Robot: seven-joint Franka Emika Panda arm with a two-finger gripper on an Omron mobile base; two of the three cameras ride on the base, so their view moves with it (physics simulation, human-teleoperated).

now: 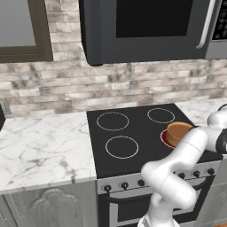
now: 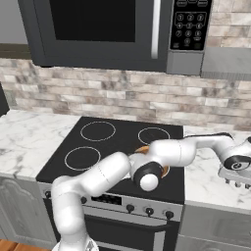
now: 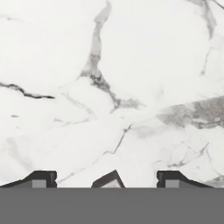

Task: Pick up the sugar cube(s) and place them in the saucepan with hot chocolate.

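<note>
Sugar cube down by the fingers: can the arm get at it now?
Probably yes. The sugar cube lies on the marble counter between the open fingers, with nothing beside it; only its upper corner shows.

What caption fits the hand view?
Open gripper poised over the white marble counter, a small pale sugar cube between its fingertips.

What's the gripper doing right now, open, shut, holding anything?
Gripper: open, fingertips spread over the marble counter, a small pale cube between them, not gripped.
</note>
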